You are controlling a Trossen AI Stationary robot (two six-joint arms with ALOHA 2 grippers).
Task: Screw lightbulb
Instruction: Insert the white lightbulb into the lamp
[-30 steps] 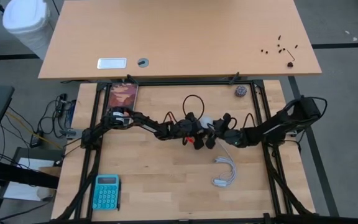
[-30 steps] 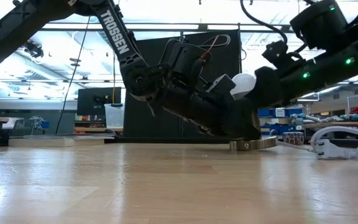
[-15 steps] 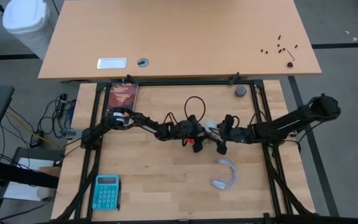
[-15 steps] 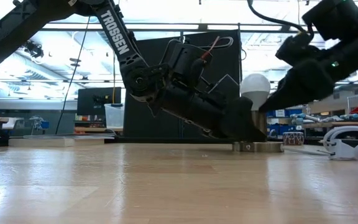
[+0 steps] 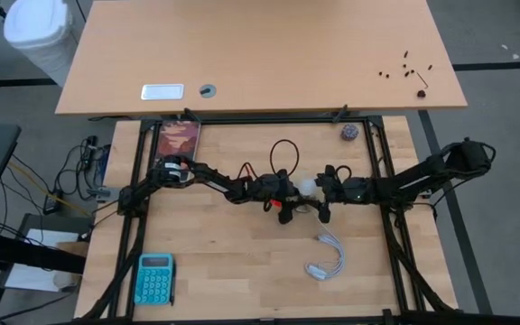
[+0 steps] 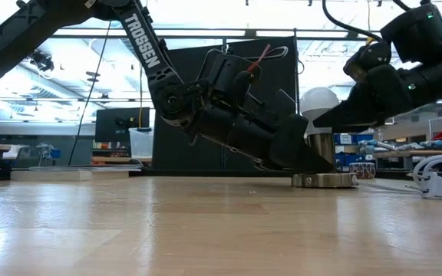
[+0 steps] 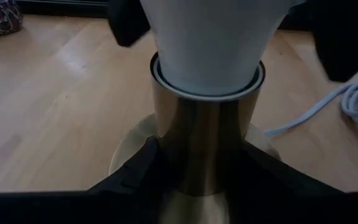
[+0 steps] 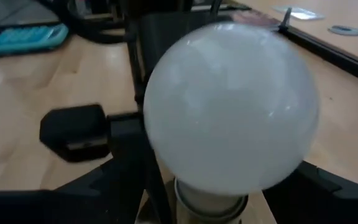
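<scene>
- The lightbulb [image 6: 318,101] stands upright in a brass-coloured socket [image 6: 322,148] on a round base, near the middle of the light wooden table [image 5: 233,253]; its white neck sits inside the socket's rim in the left wrist view [image 7: 207,37].
- The left hand [image 5: 287,192] reaches in low from the left; its dark fingers [image 7: 135,171] are clenched on the socket barrel just above the base.
- The right hand [image 5: 321,188] comes in from the right at bulb height; its fingers stand apart on either side of the white dome [image 8: 232,102], released rather than gripping it.
- A white cable [image 5: 326,257] lies coiled on the table near the socket, on the side toward the table's front edge.
- A turquoise calculator [image 5: 154,277] rests at the front left corner; a small dark patterned ball [image 5: 349,133] lies near the back right.
- A black frame [image 5: 141,171] borders the work surface.
- Behind it stands a second, larger table [image 5: 260,54] carrying a white plate [image 5: 162,91] and small dark bits [image 5: 409,68].
- A white bin [image 5: 39,32] stands on the grey floor at the back left.
- The low view shows a bright workshop with a dark panel [image 6: 167,107] behind the arms.
</scene>
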